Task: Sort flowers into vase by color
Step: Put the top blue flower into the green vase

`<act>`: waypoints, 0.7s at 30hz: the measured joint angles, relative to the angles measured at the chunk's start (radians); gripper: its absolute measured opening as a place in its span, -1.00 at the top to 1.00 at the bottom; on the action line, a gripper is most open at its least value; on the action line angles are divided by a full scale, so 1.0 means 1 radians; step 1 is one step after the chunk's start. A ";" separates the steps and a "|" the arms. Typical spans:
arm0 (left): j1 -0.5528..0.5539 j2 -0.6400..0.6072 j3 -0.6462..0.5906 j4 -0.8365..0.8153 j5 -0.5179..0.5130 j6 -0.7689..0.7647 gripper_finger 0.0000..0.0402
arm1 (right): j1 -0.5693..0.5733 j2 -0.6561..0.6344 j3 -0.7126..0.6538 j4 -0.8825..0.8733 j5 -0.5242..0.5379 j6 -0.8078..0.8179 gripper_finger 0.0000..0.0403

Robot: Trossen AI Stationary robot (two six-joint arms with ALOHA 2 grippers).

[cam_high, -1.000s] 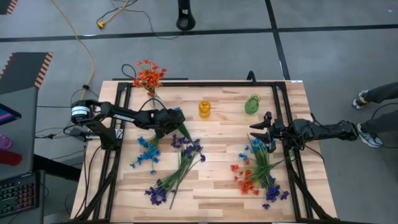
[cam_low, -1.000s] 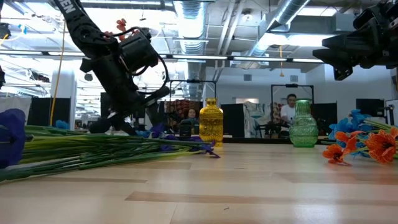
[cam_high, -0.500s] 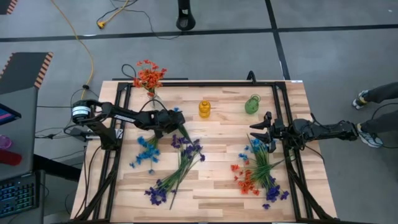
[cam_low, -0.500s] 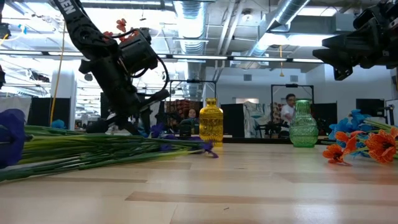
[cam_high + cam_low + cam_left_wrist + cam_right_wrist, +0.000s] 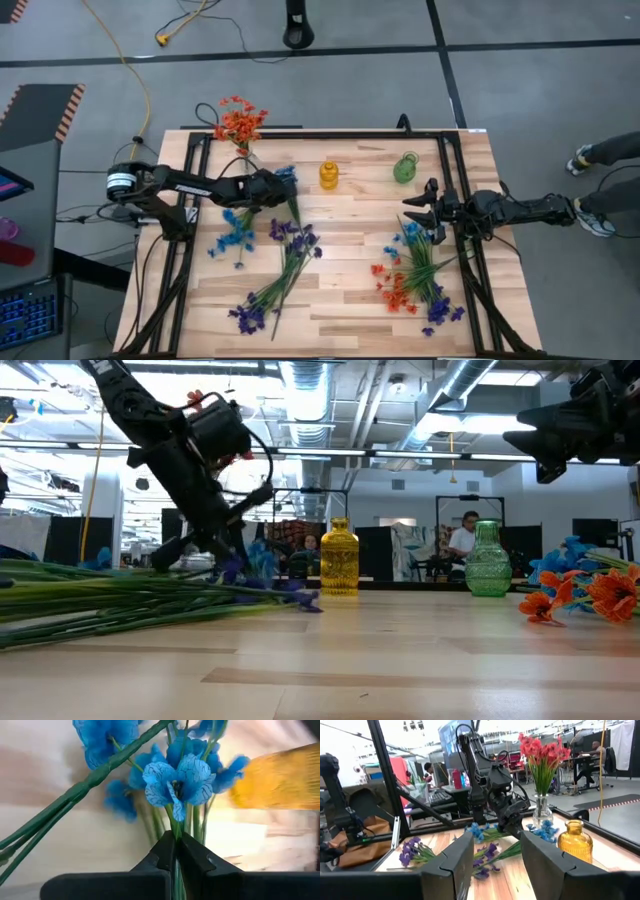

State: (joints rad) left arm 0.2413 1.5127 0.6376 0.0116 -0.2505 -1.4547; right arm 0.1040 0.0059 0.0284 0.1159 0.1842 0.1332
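While a blue sprig (image 5: 176,780) sits pinched by its stem in the left pincer (image 5: 175,851) near the yellow vase (image 5: 329,175), only orange-red blooms (image 5: 238,120) are vased. Purple (image 5: 280,268) & mixed (image 5: 415,275) piles still on tabletop (image 5: 350,260). Green vase (image 5: 405,168) empty. Right pincer (image 5: 492,857) spread, idle. Most sorting left, I'd say.

— What's around the table (image 5: 350,290) besides the job itself?

— A yellow cable (image 5: 135,75) trails across the grey floor past the far left corner. A dark round stand base (image 5: 298,35) sits on the floor beyond the far edge.

— Any people?

— Someone's shoes (image 5: 590,190) show at the right edge. Across the room, a seated person (image 5: 465,540) is visible.

— And on the left?

— A keyboard (image 5: 30,318) on a side desk.
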 joint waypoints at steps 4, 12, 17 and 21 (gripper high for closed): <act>-0.023 -0.057 0.000 0.009 -0.049 0.042 1.00 | 0.000 0.000 0.000 0.006 0.000 0.000 0.05; -0.088 -0.133 0.001 0.118 -0.169 0.152 1.00 | 0.000 0.000 0.000 0.094 0.000 0.000 0.05; -0.127 -0.141 0.002 0.223 -0.176 0.223 1.00 | 0.000 0.000 0.000 0.122 0.000 -0.001 0.05; -0.158 -0.141 0.002 0.303 -0.180 0.314 1.00 | 0.000 0.000 0.000 0.128 0.000 0.000 0.05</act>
State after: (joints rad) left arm 0.0832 1.3717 0.6395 0.3150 -0.4309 -1.1409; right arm 0.1040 0.0063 0.0284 0.2438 0.1841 0.1328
